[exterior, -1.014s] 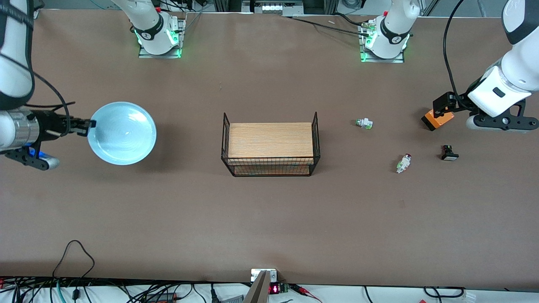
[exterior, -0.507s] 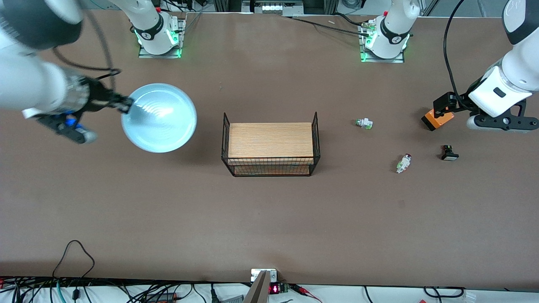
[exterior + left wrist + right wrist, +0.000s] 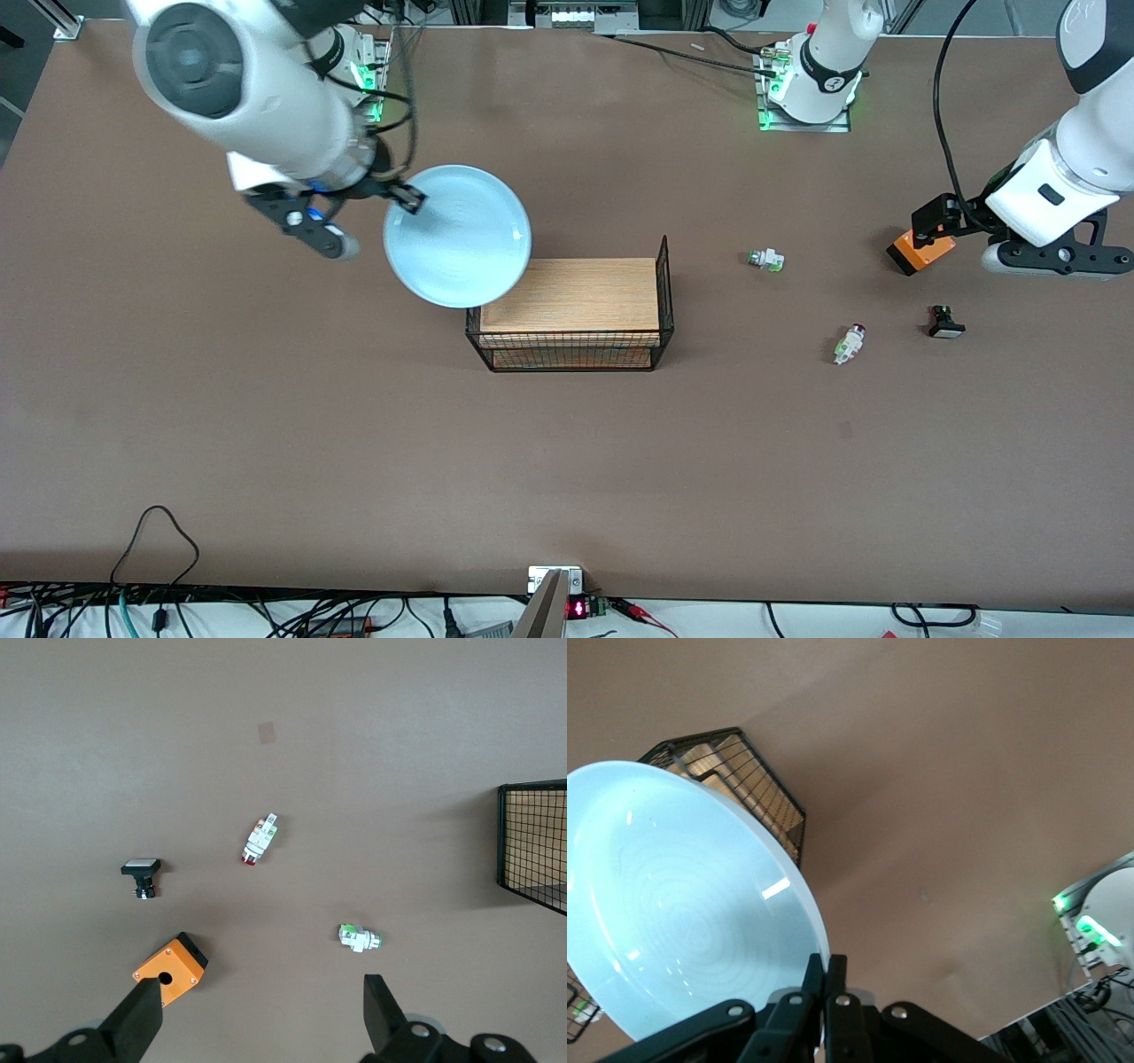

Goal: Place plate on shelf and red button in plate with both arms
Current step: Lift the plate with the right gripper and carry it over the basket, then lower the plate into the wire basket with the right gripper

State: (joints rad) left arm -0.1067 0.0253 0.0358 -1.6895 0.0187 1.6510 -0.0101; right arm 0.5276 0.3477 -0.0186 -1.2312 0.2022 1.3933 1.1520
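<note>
Wire rack (image 3: 571, 315), orange box (image 3: 921, 252), black button (image 3: 945, 322), green-tipped part (image 3: 766, 260).

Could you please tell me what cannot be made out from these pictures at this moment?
- Front view: the wire rack's end toward the right arm is hidden by the plate held up by the shut right gripper.
- Front view: the red button is too small to show detail.
- Front view: the open left gripper, over the orange box, hides part of it.
- Left wrist view: the rack is cut off by the edge.

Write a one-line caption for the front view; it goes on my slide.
Right hand carries the plate over the wire rack; left hand waits open above the orange box.
</note>
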